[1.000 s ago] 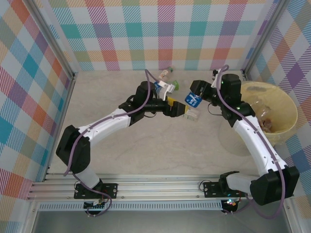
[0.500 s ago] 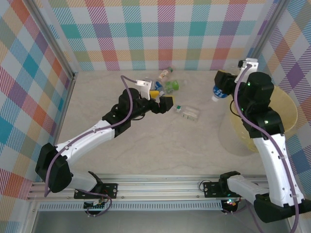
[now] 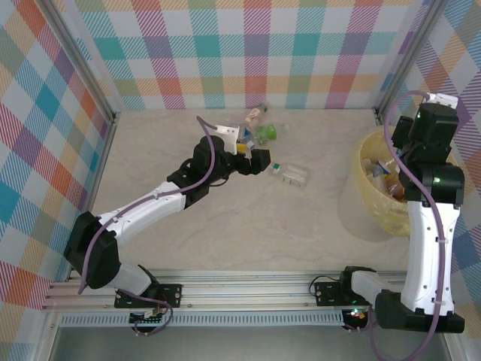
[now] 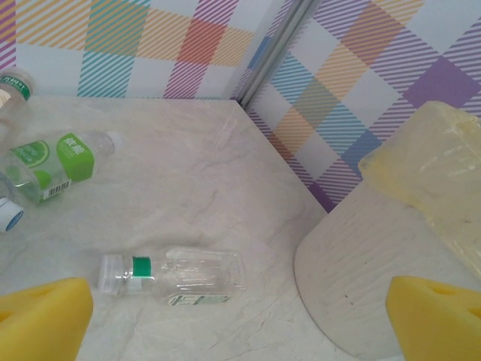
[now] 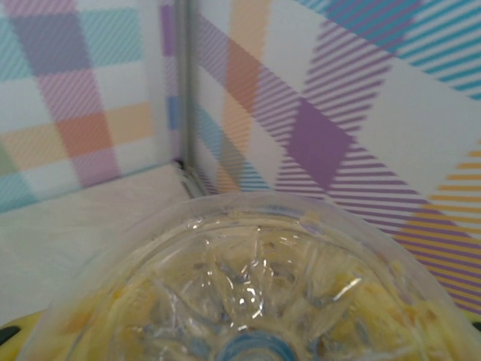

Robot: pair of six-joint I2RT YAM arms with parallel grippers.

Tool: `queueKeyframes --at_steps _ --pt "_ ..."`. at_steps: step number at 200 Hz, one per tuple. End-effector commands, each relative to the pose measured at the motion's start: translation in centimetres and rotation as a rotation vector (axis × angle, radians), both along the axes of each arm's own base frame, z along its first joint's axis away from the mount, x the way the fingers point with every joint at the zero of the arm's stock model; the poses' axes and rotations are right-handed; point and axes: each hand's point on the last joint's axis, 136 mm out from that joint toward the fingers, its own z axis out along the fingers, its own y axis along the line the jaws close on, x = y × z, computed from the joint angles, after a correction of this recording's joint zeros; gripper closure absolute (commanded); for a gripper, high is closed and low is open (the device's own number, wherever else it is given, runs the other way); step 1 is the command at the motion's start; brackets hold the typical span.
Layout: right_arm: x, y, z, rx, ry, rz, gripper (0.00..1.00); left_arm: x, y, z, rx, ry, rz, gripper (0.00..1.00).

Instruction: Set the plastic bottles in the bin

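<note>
Entry: your right pincer (image 3: 397, 141), clamped on a clear bottle (image 5: 240, 301), had swung from mid-frame to over the bin (image 3: 372, 207); release was due. Left pincer (image 4: 240, 316) stood wide apart.

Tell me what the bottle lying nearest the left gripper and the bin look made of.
Bottle: clear, glossy thin plastic, apparently; the table shows through its ribbed wall. Bin: pale-yellow plastic, probably, with a dull sheen; smooth wall, soft highlights.

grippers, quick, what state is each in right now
left gripper: open, holding nothing
right gripper: closed on a clear plastic bottle
</note>
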Motion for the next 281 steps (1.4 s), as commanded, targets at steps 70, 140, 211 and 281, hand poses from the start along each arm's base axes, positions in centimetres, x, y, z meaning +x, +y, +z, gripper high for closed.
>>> queueKeyframes --at_steps 70,140,211,281 --pt "-3.5 -7.2 -5.0 -0.091 0.261 -0.28 0.45 1.1 -1.8 0.5 -0.028 0.052 -0.028 0.0" --pt "-4.4 -8.6 -6.4 -0.085 0.355 -0.369 0.07 1.0 -2.0 0.0 -0.021 0.07 -0.031 0.0" --pt "-3.2 -4.7 -5.4 0.091 0.225 -0.183 0.0 1.5 -1.5 -0.7 -0.007 0.083 0.004 0.0" --pt "2.4 7.4 -2.9 0.4 -0.017 0.363 0.0 2.4 1.6 -2.0 0.033 0.119 0.177 0.0"
